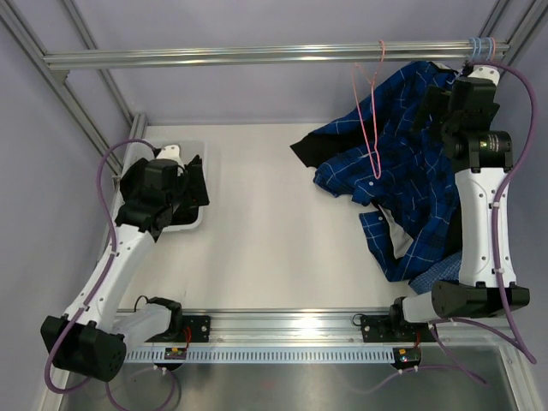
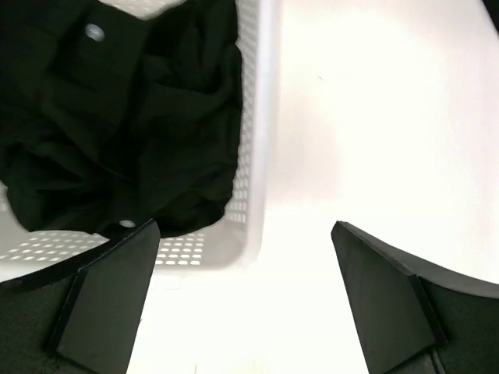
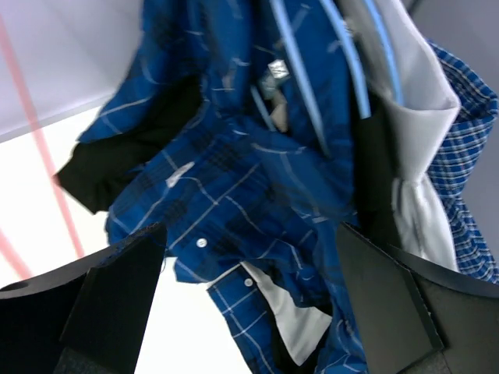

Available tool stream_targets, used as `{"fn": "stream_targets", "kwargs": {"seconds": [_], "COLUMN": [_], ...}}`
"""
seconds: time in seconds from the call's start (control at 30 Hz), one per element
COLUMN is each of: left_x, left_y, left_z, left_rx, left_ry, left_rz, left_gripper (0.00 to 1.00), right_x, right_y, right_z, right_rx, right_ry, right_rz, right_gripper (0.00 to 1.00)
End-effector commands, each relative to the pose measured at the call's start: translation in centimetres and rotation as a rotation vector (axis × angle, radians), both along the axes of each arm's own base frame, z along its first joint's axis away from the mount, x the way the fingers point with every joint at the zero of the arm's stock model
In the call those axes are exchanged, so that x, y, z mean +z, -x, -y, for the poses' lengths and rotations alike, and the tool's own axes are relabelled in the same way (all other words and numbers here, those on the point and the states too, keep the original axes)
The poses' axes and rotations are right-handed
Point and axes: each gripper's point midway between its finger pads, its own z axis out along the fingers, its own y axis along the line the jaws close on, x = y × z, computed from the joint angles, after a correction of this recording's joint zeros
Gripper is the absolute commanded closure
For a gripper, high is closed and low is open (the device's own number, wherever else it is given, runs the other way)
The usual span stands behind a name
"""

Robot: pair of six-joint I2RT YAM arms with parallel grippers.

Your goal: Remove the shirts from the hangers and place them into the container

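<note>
Between the spread, empty fingers of the left gripper (image 2: pixel 243 227) shows the white table (image 2: pixel 374 117). Just beside it, a crumpled black shirt with white buttons (image 2: pixel 117 117) lies in the white perforated plastic basket (image 2: pixel 251 117). The right gripper (image 3: pixel 251 230), fingers also spread, faces blue plaid shirts (image 3: pixel 234 179) on light blue wire hangers (image 3: pixel 292 54); a small neck label (image 3: pixel 274 68) is unreadable. A pink wire hanger (image 1: pixel 373 111) hangs hook upward.

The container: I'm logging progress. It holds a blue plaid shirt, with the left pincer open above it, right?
No. The shirt in the container is black, not blue plaid; the left wrist view shows it. The left pincer is indeed open above it.
</note>
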Motion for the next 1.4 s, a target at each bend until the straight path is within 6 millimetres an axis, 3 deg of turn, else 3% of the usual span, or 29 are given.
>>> {"fn": "stream_targets", "kwargs": {"seconds": [0.0,0.3,0.5,0.63,0.8,0.93,1.23,1.3,1.37], "left_x": [-1.2,-1.9,-2.2,-2.5,-2.9,-2.9,-2.8,-2.9,-2.9], "left_y": [-0.2,0.0,0.0,0.0,0.0,0.0,0.0,0.0,0.0], "left_z": [2.3,3.0,3.0,2.9,3.0,2.9,2.9,2.9,2.9], "left_rx": [-0.109,-0.135,-0.127,-0.123,-0.122,-0.116,-0.114,-0.113,-0.115], "left_ry": [0.023,0.051,0.051,0.047,0.055,0.053,0.053,0.052,0.055], "left_rz": [0.034,0.052,0.039,0.030,0.017,0.015,0.018,0.017,0.018], "left_gripper": [0.01,0.01,0.01,0.01,0.01,0.01,0.01,0.01,0.01], "right_x": [-0.3,-3.6,-4.6,-4.0,-2.8,-3.2,-2.3,-1.7,-0.1], "right_y": [-0.2,-0.8,-2.3,-3.1,-3.8,-4.6,-5.1,-4.8,-4.2], "right_z": [1.9,3.7,1.4,-0.4,-1.8,-2.2,-1.7,-1.9,-2.2], "right_rx": [-0.059,-0.069,0.084,0.191,0.270,0.299,0.287,0.296,0.307], "right_ry": [-0.033,-0.021,-0.057,-0.080,-0.110,-0.119,-0.092,-0.094,-0.090], "right_rz": [0.025,-0.037,-0.050,-0.027,0.000,-0.011,0.006,0.015,0.052], "right_gripper": [0.01,0.01,0.07,0.30,0.35,0.39,0.83,0.97,1.00]}}
